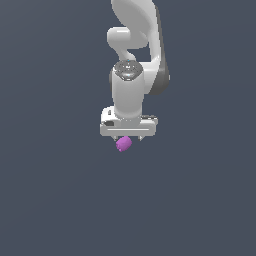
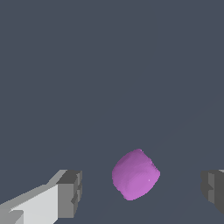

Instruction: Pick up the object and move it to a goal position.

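the gripper (image 2: 140, 192) is spread wide, its fingers (image 2: 70, 192) well apart on either side of the lump (image 2: 135, 174), touching nothing. the lump lies on the floor (image 1: 55, 200), just under the hand in the exterior view. this looks like the reach step, before the grasp. next it likely needs to drop a little, centre, then pinch the lump.

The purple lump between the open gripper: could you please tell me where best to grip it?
Grip the purple lump across its short rounded sides, coming straight down from above. It already lies between the open gripper fingers, so closing them should likely pinch its middle.
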`<state>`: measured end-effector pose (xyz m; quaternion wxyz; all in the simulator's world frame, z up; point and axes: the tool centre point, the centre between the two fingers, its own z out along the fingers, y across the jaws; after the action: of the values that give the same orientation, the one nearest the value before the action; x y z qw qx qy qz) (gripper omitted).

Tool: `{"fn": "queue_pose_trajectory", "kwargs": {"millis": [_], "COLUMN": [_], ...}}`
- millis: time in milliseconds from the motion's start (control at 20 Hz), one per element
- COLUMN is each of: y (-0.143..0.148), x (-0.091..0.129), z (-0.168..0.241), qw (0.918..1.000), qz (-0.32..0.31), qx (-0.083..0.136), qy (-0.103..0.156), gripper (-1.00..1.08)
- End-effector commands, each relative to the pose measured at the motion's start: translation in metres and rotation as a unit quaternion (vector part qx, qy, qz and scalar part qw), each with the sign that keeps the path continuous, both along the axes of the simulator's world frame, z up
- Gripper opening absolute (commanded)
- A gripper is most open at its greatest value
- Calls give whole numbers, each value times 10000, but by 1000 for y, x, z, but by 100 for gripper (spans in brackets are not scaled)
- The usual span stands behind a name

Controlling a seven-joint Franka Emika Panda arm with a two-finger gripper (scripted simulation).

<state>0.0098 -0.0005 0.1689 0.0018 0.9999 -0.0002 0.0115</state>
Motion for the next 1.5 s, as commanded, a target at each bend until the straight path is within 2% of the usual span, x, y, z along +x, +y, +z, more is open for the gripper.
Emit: {"fn": "queue_pose_trajectory", "kwargs": {"millis": [0,750,1150,1450], "y": [0,6,4,0], "x": [0,6,-1,-10], "z": [0,11,-1,-16], "qw": [10000,9999,9989,9934], "qz": [0,76,-445,-1140], "qx": [0,83,103,119], "qy": [0,-84,-53,-14], "gripper": [100,100,100,100]}}
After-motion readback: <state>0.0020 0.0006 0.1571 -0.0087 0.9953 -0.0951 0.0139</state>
